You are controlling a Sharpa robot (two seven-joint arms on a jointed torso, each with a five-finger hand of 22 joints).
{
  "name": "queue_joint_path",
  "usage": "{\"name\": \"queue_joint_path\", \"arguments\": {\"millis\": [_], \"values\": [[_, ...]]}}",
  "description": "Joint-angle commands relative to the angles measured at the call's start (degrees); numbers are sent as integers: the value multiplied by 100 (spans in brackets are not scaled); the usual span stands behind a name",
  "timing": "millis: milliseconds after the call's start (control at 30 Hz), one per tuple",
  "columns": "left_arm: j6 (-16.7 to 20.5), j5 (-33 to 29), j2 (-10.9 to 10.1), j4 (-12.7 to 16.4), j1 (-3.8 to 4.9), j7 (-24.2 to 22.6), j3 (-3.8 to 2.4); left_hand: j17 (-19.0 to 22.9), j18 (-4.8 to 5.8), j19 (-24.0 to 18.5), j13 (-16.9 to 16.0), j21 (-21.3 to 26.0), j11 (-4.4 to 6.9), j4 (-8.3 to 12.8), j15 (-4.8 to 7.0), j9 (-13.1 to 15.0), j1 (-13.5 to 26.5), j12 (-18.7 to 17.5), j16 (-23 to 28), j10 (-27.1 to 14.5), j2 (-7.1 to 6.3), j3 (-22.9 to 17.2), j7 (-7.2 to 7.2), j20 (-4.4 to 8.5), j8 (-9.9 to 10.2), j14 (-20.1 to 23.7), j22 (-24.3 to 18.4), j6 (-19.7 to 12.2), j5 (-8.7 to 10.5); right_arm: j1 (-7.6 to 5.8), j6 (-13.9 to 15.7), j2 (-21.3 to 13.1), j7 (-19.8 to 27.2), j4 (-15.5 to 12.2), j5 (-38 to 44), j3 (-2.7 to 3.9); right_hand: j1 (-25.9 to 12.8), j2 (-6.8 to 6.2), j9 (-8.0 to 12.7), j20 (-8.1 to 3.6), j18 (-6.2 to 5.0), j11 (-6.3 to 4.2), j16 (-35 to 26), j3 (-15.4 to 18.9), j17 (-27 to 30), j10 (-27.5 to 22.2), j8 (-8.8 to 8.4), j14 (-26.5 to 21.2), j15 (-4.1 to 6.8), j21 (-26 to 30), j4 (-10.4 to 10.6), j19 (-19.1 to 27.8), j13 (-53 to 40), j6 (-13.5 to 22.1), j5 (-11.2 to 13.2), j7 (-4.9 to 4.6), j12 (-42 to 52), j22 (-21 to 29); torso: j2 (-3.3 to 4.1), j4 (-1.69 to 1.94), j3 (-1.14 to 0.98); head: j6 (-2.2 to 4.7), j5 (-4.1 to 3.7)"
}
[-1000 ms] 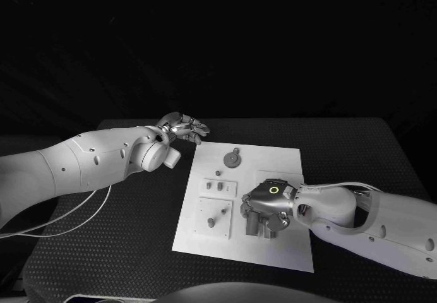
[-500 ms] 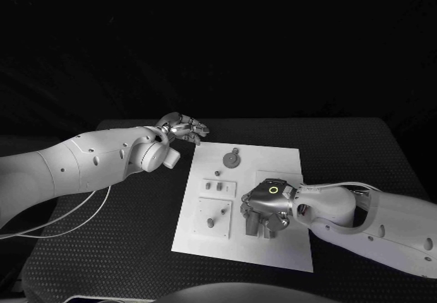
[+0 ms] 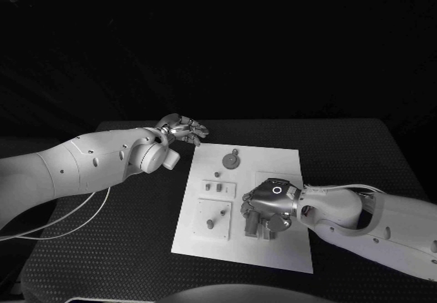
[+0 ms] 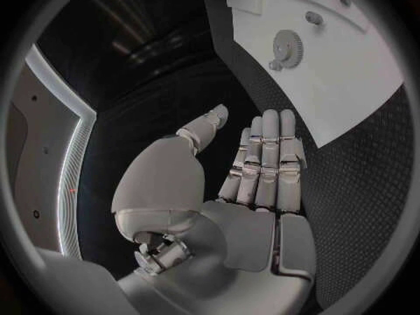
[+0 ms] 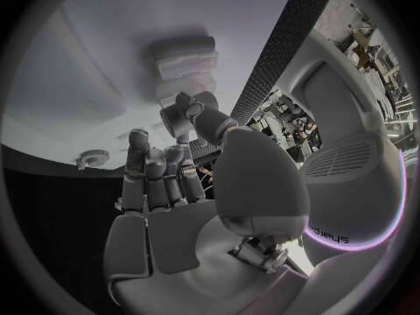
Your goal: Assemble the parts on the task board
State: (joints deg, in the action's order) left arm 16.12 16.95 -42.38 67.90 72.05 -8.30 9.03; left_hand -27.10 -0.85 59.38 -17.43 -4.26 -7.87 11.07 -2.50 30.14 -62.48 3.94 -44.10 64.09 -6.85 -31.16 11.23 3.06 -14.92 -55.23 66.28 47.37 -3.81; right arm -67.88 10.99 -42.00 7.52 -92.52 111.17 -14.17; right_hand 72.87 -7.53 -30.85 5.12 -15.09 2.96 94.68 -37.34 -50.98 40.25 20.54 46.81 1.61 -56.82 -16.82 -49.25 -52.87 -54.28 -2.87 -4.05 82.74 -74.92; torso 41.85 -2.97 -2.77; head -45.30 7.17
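The white task board (image 3: 282, 164) lies mid-table. On it are a round gear-like part (image 3: 233, 160), a small stud (image 3: 218, 173), two short pegs (image 3: 215, 186) and a peg on a square plate (image 3: 211, 222). My right hand (image 3: 264, 211) hovers low over the board's near middle, its fingers pointing down at a grey block part (image 3: 257, 227). In the right wrist view the thumb tip (image 5: 184, 108) is close to that stepped block (image 5: 184, 63), and a grey cylindrical part sits between thumb and fingers. My left hand (image 3: 182, 129) floats off the board's far left corner, with straight fingers (image 4: 262, 161) and a bare palm.
The black mat (image 3: 119, 240) surrounds the board with free room on every side. A thin cable (image 3: 82, 218) loops over the mat under my left arm. The left wrist view shows the board's corner (image 4: 350, 98) and the gear (image 4: 287, 45) beyond the fingertips.
My right hand has edged slightly to the right over the block. The left hand and the other parts have stayed put.
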Motion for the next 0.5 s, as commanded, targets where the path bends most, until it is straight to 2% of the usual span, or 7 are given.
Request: {"name": "queue_joint_path", "arguments": {"millis": [33, 267, 333, 500], "values": [[-72, -16, 7, 7, 3, -40, -4, -9, -85, -28, 8, 28, -13, -36, -30, -8, 65, 1, 24, -46, -15, 10, 3, -16, -4, 3, 8, -29, -35, -19, 151, -43, 148, -80, -133, 4, 49, 82, -22, -6, 9, 6, 163, -31, -9, 29, 33, 47, 0, -27, 9, -20, 6, -173, -1, -113, 36, -79, 0, -3, 1, -7, -5], [-81, -16, 14, 0, 2, -37, -4, -11, -85, -29, 8, 28, -13, -39, -31, -8, 67, 1, 25, -48, -16, 11, 3, -17, -4, 3, 8, -31, -35, -117, 42, -65, 193, -181, -257, 4, 56, 82, -23, -9, 9, 4, 161, -35, -9, 28, 36, 47, 2, -25, 7, -16, 14, -186, -1, -109, 36, -79, 1, -2, 1, -14, 1], [-85, -16, 14, -6, 2, -35, -4, -11, -85, -29, 8, 28, -14, -39, -31, -8, 67, 1, 26, -48, -16, 11, 3, -17, -4, 3, 8, -31, -35, -130, -57, -69, 226, -187, -383, 4, 56, 82, -23, -9, 9, 3, 160, -35, -9, 28, 36, 47, 3, -25, 7, -15, 15, -188, -1, -109, 36, -79, 1, -3, 0, -18, 3], [-87, -16, 11, -7, 2, -32, -4, -13, -85, -30, 8, 29, -14, -42, -31, -9, 71, 1, 27, -50, -16, 13, 4, -17, -5, 3, 8, -33, -34, -130, -91, -87, 220, -181, -356, 3, 39, 84, -24, -9, 9, 2, 160, -29, -9, 27, 38, 48, 6, -26, 13, -14, 24, -201, -1, -107, 37, -79, -1, -10, -1, -16, 3]]}}
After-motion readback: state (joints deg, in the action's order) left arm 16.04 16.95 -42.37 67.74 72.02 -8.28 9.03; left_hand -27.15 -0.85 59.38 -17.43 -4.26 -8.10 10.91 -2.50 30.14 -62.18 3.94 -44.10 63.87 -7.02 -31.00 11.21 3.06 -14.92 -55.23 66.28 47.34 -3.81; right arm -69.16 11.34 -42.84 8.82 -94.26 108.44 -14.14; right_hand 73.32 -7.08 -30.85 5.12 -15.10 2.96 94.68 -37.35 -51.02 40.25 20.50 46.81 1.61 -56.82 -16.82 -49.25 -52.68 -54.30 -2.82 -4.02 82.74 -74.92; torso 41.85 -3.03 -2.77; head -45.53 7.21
